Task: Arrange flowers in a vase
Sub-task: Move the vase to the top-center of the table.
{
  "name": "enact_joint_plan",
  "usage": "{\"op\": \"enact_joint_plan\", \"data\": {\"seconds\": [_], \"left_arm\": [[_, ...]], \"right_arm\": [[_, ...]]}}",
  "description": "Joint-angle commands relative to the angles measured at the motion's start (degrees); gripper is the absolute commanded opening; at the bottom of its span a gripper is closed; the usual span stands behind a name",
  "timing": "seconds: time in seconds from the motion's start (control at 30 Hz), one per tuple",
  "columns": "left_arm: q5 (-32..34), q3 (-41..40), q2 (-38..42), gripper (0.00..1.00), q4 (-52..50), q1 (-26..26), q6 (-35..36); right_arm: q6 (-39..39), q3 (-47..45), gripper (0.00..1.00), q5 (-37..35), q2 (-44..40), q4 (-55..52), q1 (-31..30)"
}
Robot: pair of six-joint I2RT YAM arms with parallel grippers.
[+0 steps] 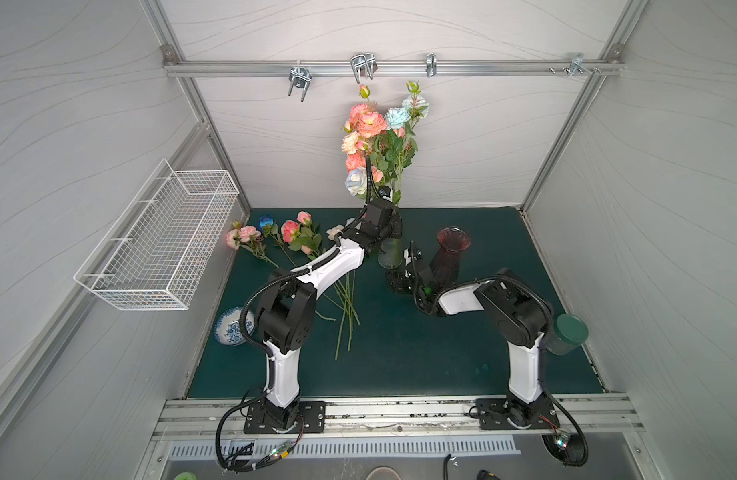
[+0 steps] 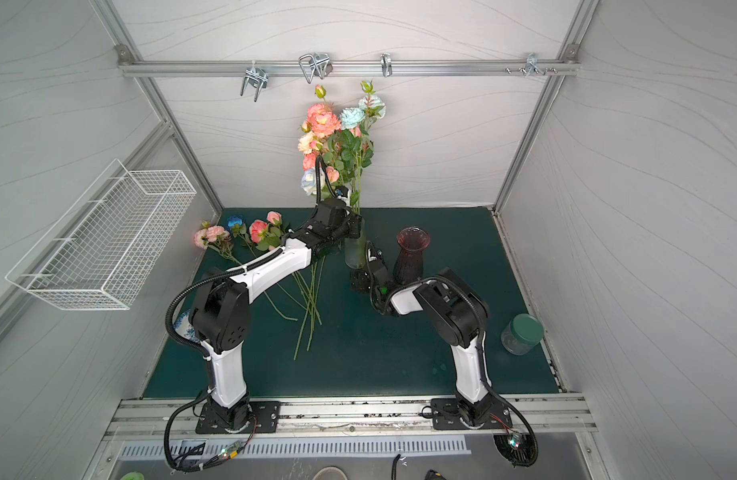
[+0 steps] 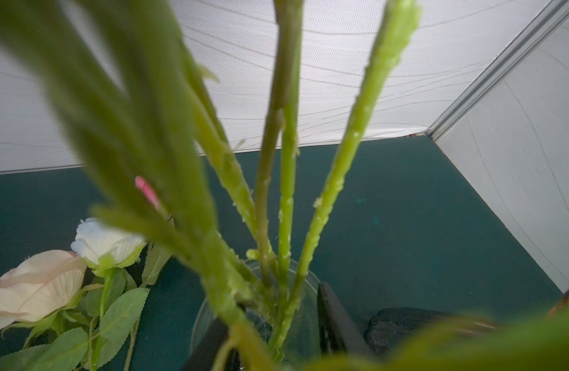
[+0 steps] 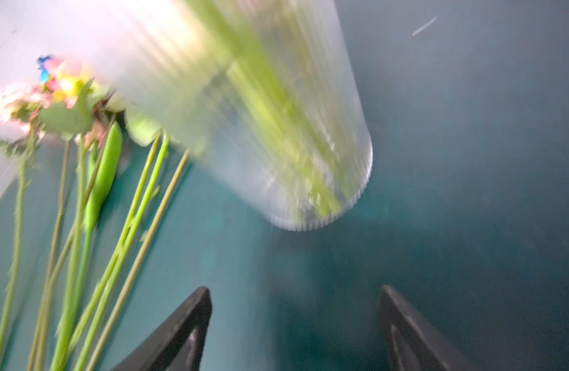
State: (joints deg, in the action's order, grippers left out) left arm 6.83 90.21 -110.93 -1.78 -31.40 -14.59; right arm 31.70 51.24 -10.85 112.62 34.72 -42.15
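Observation:
A clear ribbed vase (image 1: 389,254) (image 2: 354,253) stands mid-table and holds several flowers (image 1: 373,133): pink, peach and pale blue blooms on leafy stems. My left gripper (image 1: 394,233) (image 3: 270,308) is at the vase mouth. Its jaws stand apart on either side of the green stems (image 3: 286,199), and a gap shows beside one finger (image 3: 333,318). More flowers (image 1: 294,233) lie on the mat to the left, a deep blue rose (image 1: 266,221) among them. My right gripper (image 1: 400,280) (image 4: 295,289) is open and empty, low in front of the blurred vase (image 4: 276,128).
A dark red glass vase (image 1: 451,254) stands right of the clear one, close to my right arm. A blue-and-white bowl (image 1: 230,327) sits front left and a green-lidded jar (image 1: 566,333) at the right edge. A white wire basket (image 1: 159,245) hangs on the left wall.

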Motion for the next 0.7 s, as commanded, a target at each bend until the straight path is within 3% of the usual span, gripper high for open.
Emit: {"op": "enact_joint_plan", "data": {"seconds": [0.0, 0.13, 0.67], "left_arm": [[-1.5, -2.0, -0.4, 0.46, -7.2, 0.1, -1.0], [-1.6, -2.9, 1.9, 0.56, -6.8, 0.1, -1.1], [-0.5, -7.9, 10.1, 0.66, -7.2, -0.2, -2.2]], "right_arm": [[0.3, -4.1, 0.86, 2.7, -4.0, 6.6, -1.2], [1.0, -8.1, 0.88, 2.9, -7.0, 8.0, -1.6], [1.5, -15.1, 0.9, 2.1, -16.1, 7.3, -2.3]]}}
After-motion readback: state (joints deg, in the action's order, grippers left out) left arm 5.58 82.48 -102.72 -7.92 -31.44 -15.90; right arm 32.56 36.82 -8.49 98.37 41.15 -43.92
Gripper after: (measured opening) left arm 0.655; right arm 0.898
